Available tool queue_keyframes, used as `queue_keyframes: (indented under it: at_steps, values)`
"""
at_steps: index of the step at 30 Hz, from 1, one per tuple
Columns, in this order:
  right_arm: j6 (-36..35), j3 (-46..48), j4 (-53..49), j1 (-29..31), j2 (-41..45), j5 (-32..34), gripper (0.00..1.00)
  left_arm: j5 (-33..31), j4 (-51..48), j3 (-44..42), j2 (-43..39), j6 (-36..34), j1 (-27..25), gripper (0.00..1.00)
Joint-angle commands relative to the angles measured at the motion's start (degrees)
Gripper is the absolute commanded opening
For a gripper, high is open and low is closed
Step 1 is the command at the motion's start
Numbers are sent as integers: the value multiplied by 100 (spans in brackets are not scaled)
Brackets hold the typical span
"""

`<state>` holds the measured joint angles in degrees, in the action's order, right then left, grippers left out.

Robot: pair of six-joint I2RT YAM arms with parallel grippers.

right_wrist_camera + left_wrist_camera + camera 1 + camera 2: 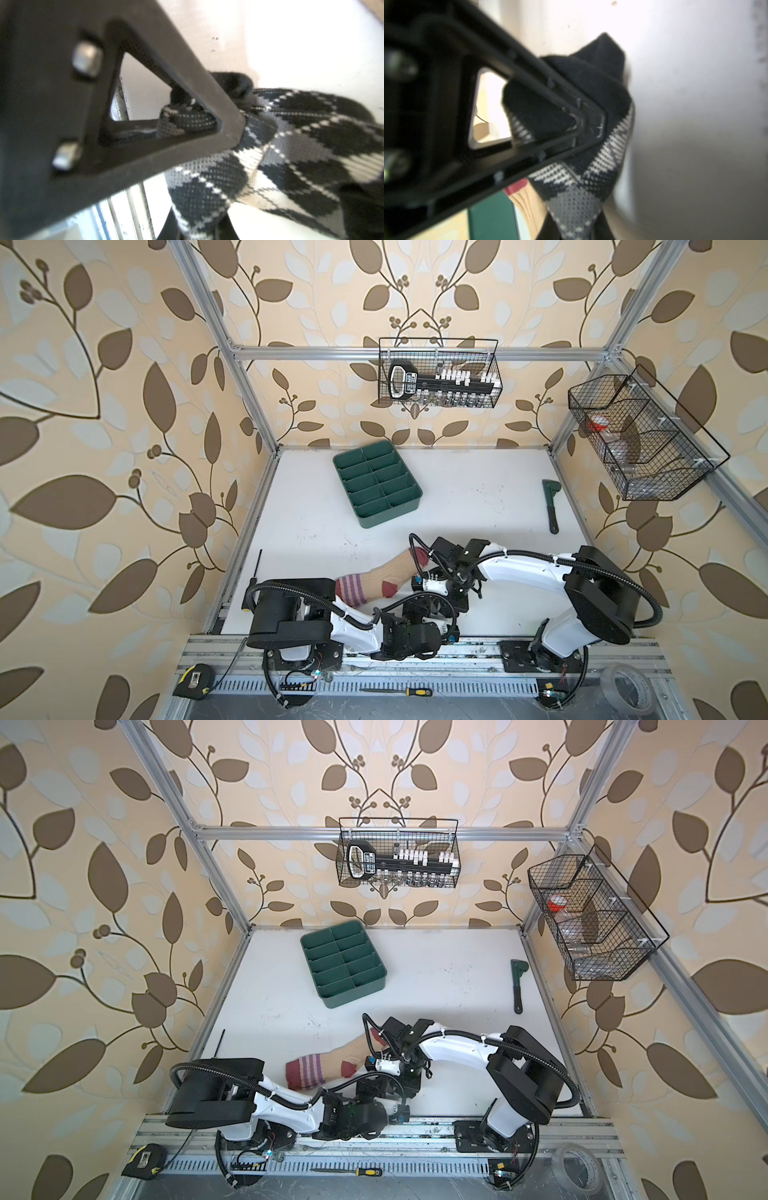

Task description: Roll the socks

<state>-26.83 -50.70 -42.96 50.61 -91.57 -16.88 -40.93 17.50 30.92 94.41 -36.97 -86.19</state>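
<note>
Two arms on one white table [478, 497], and both of mine are bunched up at the front middle of it. Biggest thing out there is the green tray [392, 515], toward the back and well apart from me. Next down is the beige sock [386, 572], lying flat and slanted in both top views, with its striped cuff toward my left base and its maroon toe up under my right wrist. The black sock [291, 155] is just beside it, but you can't really spot it from above since my arms cover it. The wrist views show it fine: argyle diamonds, all bunched and twisted. A wrench [550, 506] lies off on the right side of the table, near nothing else. My left claw [591, 122] is pinched down on a grey patterned part of the black sock. My right claw [232, 126] is clamped on a scrunched fold of the same sock, and the rest trails off across the table. Both close-ups are kinda blurry, fwiw.
</note>
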Motion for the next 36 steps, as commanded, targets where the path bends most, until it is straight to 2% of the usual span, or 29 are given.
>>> queue_keyframes:
  at_steps: [1,3,4,5,7,8,9,12,18,23,26,29,32,34,36]
  values:
    - [59,64,342,19,-129,32,6,777,-424,365,29,235,18,0]
    - [116,166,491,-14,58,293,13,1191,-1136,613,-82,499,29,0]
    - [117,222,543,-45,185,436,22,1498,-1580,767,-150,661,44,0]
    - [132,273,590,-70,309,571,33,1682,-1812,846,-195,811,47,0]
    - [118,402,635,-85,662,829,66,2131,-2221,946,-269,1143,63,0]
    - [125,460,648,-86,836,932,75,2263,-2264,933,-288,1275,59,0]
    - [125,540,657,-102,1038,1043,83,2481,-2321,910,-300,1380,90,0]
    - [134,778,727,-113,1755,1430,98,2910,-2510,919,-216,1625,229,0]
    - [103,973,638,-517,3333,2309,100,3946,-2690,997,-134,2167,882,0]
    - [-32,1077,851,-904,4437,3535,100,4859,-2952,1277,162,2362,1388,0]
    - [-209,1141,1145,-1094,5007,4167,100,5144,-2977,1366,346,2511,1541,0]
    - [-397,1109,1355,-1266,5519,4368,100,5435,-2881,1356,406,2702,1704,0]
    - [-721,1053,1536,-1277,6026,4284,100,6066,-2895,1404,513,2939,2040,0]
    - [-1171,1065,1496,-1279,6380,3941,100,6609,-3199,1582,685,3011,2343,0]
    - [-1981,1138,1194,-1278,6805,3388,100,7062,-3541,1808,897,3094,2642,0]
